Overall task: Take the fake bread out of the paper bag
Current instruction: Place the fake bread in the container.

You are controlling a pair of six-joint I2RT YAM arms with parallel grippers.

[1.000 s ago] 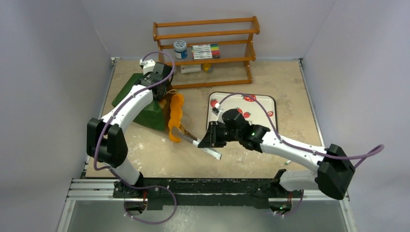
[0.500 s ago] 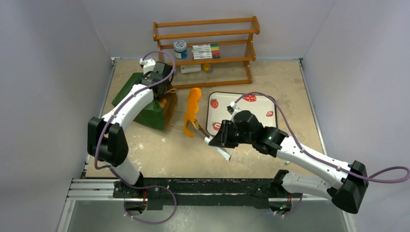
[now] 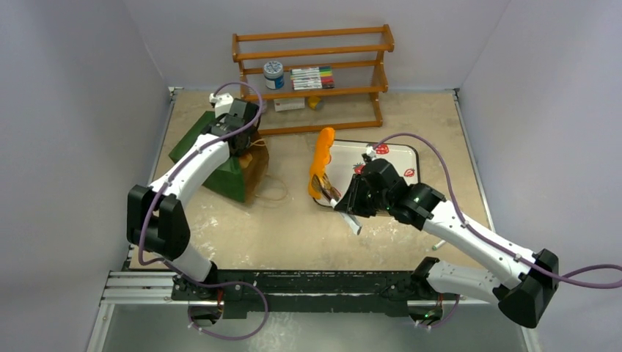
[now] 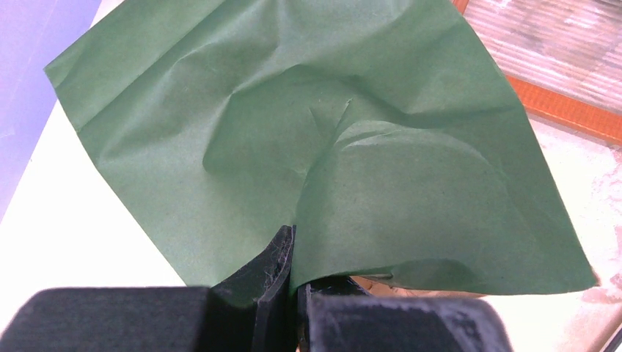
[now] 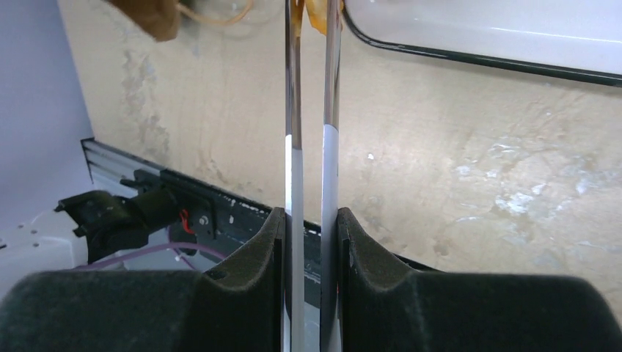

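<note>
The right hand (image 3: pixel 350 207) is clamped on a pair of tongs (image 3: pixel 353 223), its pads (image 5: pixel 268 246) pressing the two slim blades (image 5: pixel 293 110) in toward each other. Out past the fingertips, the tong tips pinch the lower end of the long orange bread piece (image 3: pixel 321 158). It stands nearly upright, clear of the desk (image 3: pixel 279 235), at the near-left edge of the white strawberry tray (image 3: pixel 343 155). From the right wrist, only a scrap of the orange piece (image 5: pixel 317 13) shows at the far ends of the blades, with the tray's dark rim (image 5: pixel 477 62) just to the right of them.

The left hand (image 3: pixel 238 136) is closed tight on the paper bag (image 3: pixel 189 139), its fingers (image 4: pixel 275 268) together on a fold of crumpled green paper (image 4: pixel 220 147) that spreads away ahead of it. The bag lies on the desk under and beyond this hand, with its brown inside turned toward the right hand and a thin string handle (image 3: pixel 276 195) trailing on the desk. The bag and the orange piece are well apart. Whether other bread is in the bag cannot be told.
</note>
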